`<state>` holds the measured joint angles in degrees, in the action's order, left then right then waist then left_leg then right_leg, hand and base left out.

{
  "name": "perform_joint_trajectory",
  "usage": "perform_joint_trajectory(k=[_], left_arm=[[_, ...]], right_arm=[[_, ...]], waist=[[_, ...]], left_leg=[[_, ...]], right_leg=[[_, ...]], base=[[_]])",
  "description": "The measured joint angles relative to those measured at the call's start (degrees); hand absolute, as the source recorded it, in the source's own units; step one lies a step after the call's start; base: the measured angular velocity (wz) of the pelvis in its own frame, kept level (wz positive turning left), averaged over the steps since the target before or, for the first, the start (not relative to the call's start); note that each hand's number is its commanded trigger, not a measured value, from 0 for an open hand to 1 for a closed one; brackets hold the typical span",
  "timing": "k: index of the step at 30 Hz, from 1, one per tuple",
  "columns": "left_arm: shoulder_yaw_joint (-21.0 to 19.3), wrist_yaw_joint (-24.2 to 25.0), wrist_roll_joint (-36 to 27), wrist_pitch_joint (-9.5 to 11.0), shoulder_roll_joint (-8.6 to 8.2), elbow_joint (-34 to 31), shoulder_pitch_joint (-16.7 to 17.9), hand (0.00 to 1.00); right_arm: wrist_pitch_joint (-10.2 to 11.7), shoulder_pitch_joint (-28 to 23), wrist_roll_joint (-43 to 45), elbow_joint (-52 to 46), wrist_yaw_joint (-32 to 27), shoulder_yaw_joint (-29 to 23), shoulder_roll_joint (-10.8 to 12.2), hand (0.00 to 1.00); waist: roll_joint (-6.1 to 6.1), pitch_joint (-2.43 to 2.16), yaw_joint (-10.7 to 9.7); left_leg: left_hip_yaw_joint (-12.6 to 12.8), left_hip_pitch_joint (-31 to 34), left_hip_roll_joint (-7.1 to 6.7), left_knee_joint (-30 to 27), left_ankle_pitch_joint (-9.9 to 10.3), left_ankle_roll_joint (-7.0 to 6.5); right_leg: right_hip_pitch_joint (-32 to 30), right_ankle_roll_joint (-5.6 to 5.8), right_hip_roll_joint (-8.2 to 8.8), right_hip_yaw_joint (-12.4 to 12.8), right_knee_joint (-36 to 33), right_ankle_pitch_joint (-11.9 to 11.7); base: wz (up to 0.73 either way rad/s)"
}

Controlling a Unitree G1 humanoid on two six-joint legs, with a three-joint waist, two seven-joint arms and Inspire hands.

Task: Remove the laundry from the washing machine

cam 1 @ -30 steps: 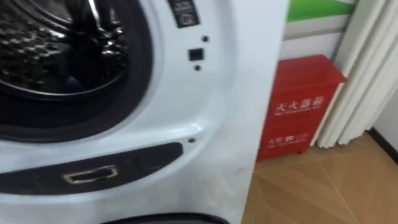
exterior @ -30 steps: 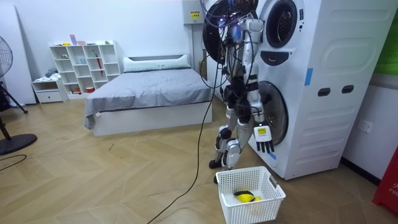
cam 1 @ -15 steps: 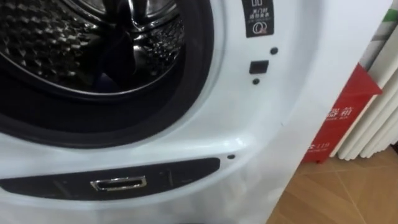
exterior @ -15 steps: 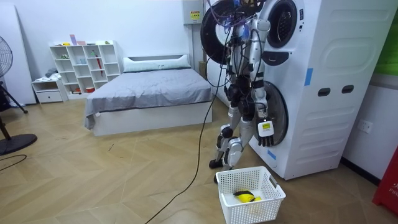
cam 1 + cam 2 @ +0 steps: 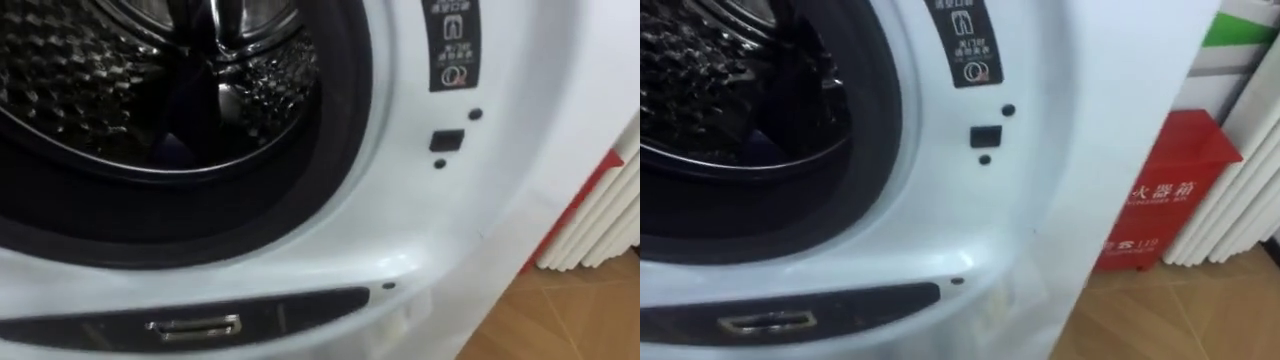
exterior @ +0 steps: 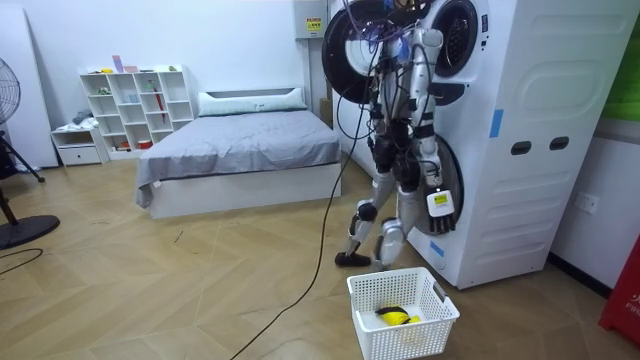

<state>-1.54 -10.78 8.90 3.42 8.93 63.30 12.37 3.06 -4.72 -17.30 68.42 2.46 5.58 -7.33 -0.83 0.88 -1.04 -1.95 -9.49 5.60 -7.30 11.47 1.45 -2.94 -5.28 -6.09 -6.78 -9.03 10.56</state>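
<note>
The open round mouth of the upper washing machine (image 5: 400, 230) is close in front of me, with its steel drum (image 5: 80, 90) inside a dark rubber rim (image 5: 300, 190). Something dark lies low in the drum (image 5: 175, 148); I cannot tell if it is cloth. In the room view I stand right against the stacked white machines (image 6: 520, 140), the round door (image 6: 345, 55) swung open by my head. My right hand (image 6: 441, 208) hangs at my side near the lower machine's door, fingers relaxed and holding nothing.
A white laundry basket (image 6: 436, 300) stands on the wood floor to the right of my feet with a yellow item (image 6: 398, 317) in it. A red cabinet (image 5: 1165, 195) and white curtain (image 5: 600, 220) stand to the machine's right. A dark panel with a handle (image 5: 195, 326) runs below the drum.
I have stepped closer to the machine and the eye views have swung left and up onto the drum. My right hand has swung in toward the lower door.
</note>
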Motion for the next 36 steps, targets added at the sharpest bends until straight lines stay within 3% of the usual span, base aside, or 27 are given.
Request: perform_joint_trajectory(k=[1, 2, 4, 6, 8, 11, 14, 15, 16, 18, 22, 24, 26, 27, 28, 29, 30, 31, 32, 33, 34, 35, 36], left_arm=[[-0.79, 0.01, 0.70, -0.36, 0.18, 0.19, 0.30, 0.00], [-1.11, 0.10, 2.48, -1.67, -0.28, 0.99, 0.09, 0.00], [-0.92, 0.09, 3.85, -1.80, -0.61, -0.62, -0.13, 0.00], [-0.95, -0.10, 5.25, -2.14, -0.67, -2.48, -0.12, 0.00], [-1.67, -0.48, 6.69, -2.19, -0.63, -3.78, 0.03, 0.00], [-2.03, -1.07, 8.81, -2.61, -0.17, -3.07, 0.42, 0.00], [-0.69, -0.86, 8.76, -3.85, -0.50, -2.96, 0.90, 0.00], [0.03, -0.49, 8.70, -4.20, -1.08, -2.94, 1.05, 0.00], [0.32, 0.47, 8.63, -4.82, -1.69, -2.57, 1.29, 0.00], [0.21, 1.45, 8.63, -5.15, -1.69, -2.58, -0.06, 0.00], [0.58, 1.51, 7.45, -4.35, -1.44, -5.62, -4.17, 0.00], [1.03, 1.54, 7.41, -3.22, -1.88, -7.28, -7.36, 0.00], [2.44, 1.58, 7.52, -2.91, -1.87, -7.43, -10.08, 0.00], [3.65, 1.78, 7.56, -2.87, -1.89, -7.44, -11.10, 0.00], [3.91, 1.92, 7.63, -2.84, -1.88, -7.44, -11.41, 0.00], [4.26, 2.33, 7.68, -2.89, -1.85, -7.39, -11.62, 0.00], [5.22, 2.51, 7.66, -2.92, -1.80, -7.28, -11.81, 0.00], [6.14, 2.56, 8.05, -3.07, -1.81, -6.86, -11.21, 0.00], [6.35, 2.63, 8.07, -3.03, -1.84, -6.57, -10.74, 0.00], [6.62, 2.67, 7.89, -3.05, -1.83, -5.83, -9.85, 0.00], [6.71, 2.64, 7.55, -3.05, -1.73, -5.78, -9.18, 0.00], [6.86, 2.56, 7.30, -3.06, -1.69, -4.65, -8.45, 0.00], [7.18, 2.56, 6.95, -3.08, -1.82, -2.94, -8.44, 0.00]], right_arm=[[0.24, 0.32, 0.23, -0.39, 0.16, -0.02, 0.10, 0.00], [0.74, -0.40, 0.05, -0.81, -0.23, -0.21, -0.04, 0.00], [0.67, -0.89, -0.25, -0.72, 0.17, -0.70, 0.08, 0.00], [0.58, -0.92, 0.31, -0.66, 0.32, -0.74, -0.07, 0.00], [0.53, -1.03, 2.26, -0.74, 0.90, -1.65, -0.05, 0.00], [-0.63, -0.98, 5.76, -0.79, 2.07, -2.59, -0.07, 0.00], [-0.64, -0.99, 6.04, -0.95, 2.49, -3.34, -0.24, 0.00], [-0.68, -0.83, 6.15, -0.92, 2.54, -4.25, -0.70, 0.00], [-0.69, -0.85, 6.38, -0.84, 2.58, -4.60, -1.55, 0.00], [-0.48, -0.99, 5.75, -0.96, 2.56, -5.24, -1.80, 0.00], [0.84, -0.85, 4.07, -1.16, 2.41, -6.50, -1.86, 0.00], [1.34, -0.17, 3.15, -1.10, 2.33, -7.12, -1.86, 0.00], [1.33, 0.76, 2.60, -1.15, 2.34, -7.02, -1.77, 0.00], [1.32, 1.06, 2.70, -1.30, 2.32, -7.07, -1.83, 0.00], [1.26, 1.22, 2.79, -1.29, 2.34, -7.31, -1.78, 0.00], [1.17, 1.31, 2.81, -1.47, 2.25, -7.94, -1.50, 0.00], [1.13, 1.14, 2.79, -1.69, 1.95, -8.00, -1.37, 0.00], [1.10, 0.81, 2.79, -1.67, 1.92, -7.91, -1.38, 0.00], [1.10, 0.57, 2.79, -1.65, 1.81, -7.80, -1.39, 0.00], [1.12, 0.15, 2.79, -1.77, 1.51, -7.23, -1.54, 0.00], [1.11, -0.02, 2.57, -1.77, 1.42, -6.89, -1.61, 0.00], [1.10, -0.02, 1.78, -1.77, 1.43, -6.80, -1.69, 0.00], [1.15, -0.05, 0.56, -1.80, 1.42, -6.97, -1.92, 0.00]], waist=[[0.79, 0.23, -0.04], [-0.21, 0.18, -1.80], [0.23, 0.30, -1.79], [0.47, -0.31, -1.55], [0.61, -0.35, -0.64], [1.21, -0.68, 0.68], [1.19, -0.83, 0.58], [0.81, -0.65, 0.58], [-0.33, -0.61, 0.43], [-1.15, -0.44, -1.45], [-1.99, -0.56, -2.23], [-2.86, -0.22, -2.49], [-2.79, -0.04, -2.61], [-2.88, -0.06, -2.86], [-2.87, -0.09, -3.21], [-2.56, -0.24, -3.69], [-1.80, -0.67, -3.79], [-0.86, -0.97, -3.70], [-0.42, -0.99, -3.69], [0.54, -1.14, -3.72], [0.90, -1.07, -3.64], [0.40, -0.40, -3.59], [-0.52, -0.49, -4.21]], left_leg=[[0.14, -0.01, -0.07, -0.73, 1.13, 1.56], [1.02, 0.16, 1.67, -1.62, 2.82, 2.96], [3.86, 0.54, 1.68, -2.03, 2.77, 2.75], [4.46, 0.78, 1.52, -2.16, 2.77, 2.73], [4.94, 1.19, 1.39, -2.78, 3.32, 2.74], [4.75, 5.88, 1.42, -12.82, 5.51, 3.13], [3.96, 10.42, 1.84, -23.79, 5.73, 3.21], [4.05, 12.49, 2.62, -30.86, 5.73, 2.84], [4.13, 12.44, 3.23, -37.50, 5.41, 2.35], [4.29, 10.17, 3.34, -41.01, 5.34, 2.53], [3.25, 3.04, 2.52, -34.73, 5.39, 3.29], [2.32, -1.29, 2.79, -26.28, 6.44, 4.27], [1.46, -2.65, 2.68, -19.42, 10.72, 3.98], [2.04, -2.74, 2.56, -15.24, 12.86, 3.28], [2.48, -2.69, 2.36, -13.55, 13.64, 2.37], [3.37, -1.88, 1.05, -11.55, 14.70, 0.66], [3.58, -0.63, -0.62, -11.39, 15.18, -0.37], [3.91, 0.49, -2.49, -11.84, 14.83, -1.90], [4.46, 0.88, -3.62, -12.05, 14.47, -2.70], [5.50, 1.20, -5.69, -12.18, 13.49, -3.92], [6.44, 1.46, -6.41, -12.37, 13.14, -4.47], [8.67, 2.43, -6.27, -13.37, 12.73, -5.18], [9.73, 3.20, -5.71, -13.82, 12.27, -5.89]], right_leg=[[-1.59, -2.14, 1.43, -1.95, 1.03, -6.93], [-0.82, -0.71, 0.41, -3.63, -0.48, -6.48], [0.66, -1.07, 0.43, -4.41, -0.26, -6.23], [1.06, -1.06, 0.38, -4.60, 0.35, -6.04], [1.04, -1.22, 0.13, -4.61, 0.21, -5.82], [0.71, -2.21, 0.20, -4.57, -0.81, -5.12], [0.24, -2.87, 0.89, -5.75, -1.04, -3.63], [-0.10, -3.31, 0.98, -7.30, -2.13, -3.31], [-0.20, -3.51, 0.90, -8.96, -2.97, -3.03], [-0.70, -4.07, 0.96, -10.63, -4.01, -3.52], [-5.49, -4.62, 1.03, -12.36, -6.83, -4.61], [-8.06, -4.88, 0.99, -14.20, -6.93, -6.85], [-10.52, -4.84, 1.23, -14.67, -6.52, -8.93], [-11.87, -4.64, 1.52, -15.39, -5.71, -10.66], [-12.45, -4.21, 1.70, -15.54, -5.20, -11.47], [-13.60, -3.70, 2.52, -15.29, -4.27, -13.48], [-14.16, -3.38, 3.52, -14.61, -2.66, -16.37], [-13.85, -2.69, 4.74, -13.39, 0.16, -19.66], [-13.54, -1.82, 5.38, -12.61, 1.47, -21.17], [-13.21, 1.33, 6.19, -9.99, 3.33, -23.81], [-13.08, 3.99, 6.65, -8.71, 4.03, -24.69], [-13.46, 7.58, 6.99, -6.31, 2.76, -23.82], [-13.74, 5.66, 7.74, -5.44, -4.71, -19.65]], base=[[-0.30], [0.26], [0.40], [0.33], [0.18], [0.00], [0.07], [-0.15], [-0.14], [0.27], [0.26], [0.25], [0.20], [0.11], [0.15], [0.12], [0.00], [-0.12], [-0.20], [-0.18], [-0.27], [-0.14], [0.03]])
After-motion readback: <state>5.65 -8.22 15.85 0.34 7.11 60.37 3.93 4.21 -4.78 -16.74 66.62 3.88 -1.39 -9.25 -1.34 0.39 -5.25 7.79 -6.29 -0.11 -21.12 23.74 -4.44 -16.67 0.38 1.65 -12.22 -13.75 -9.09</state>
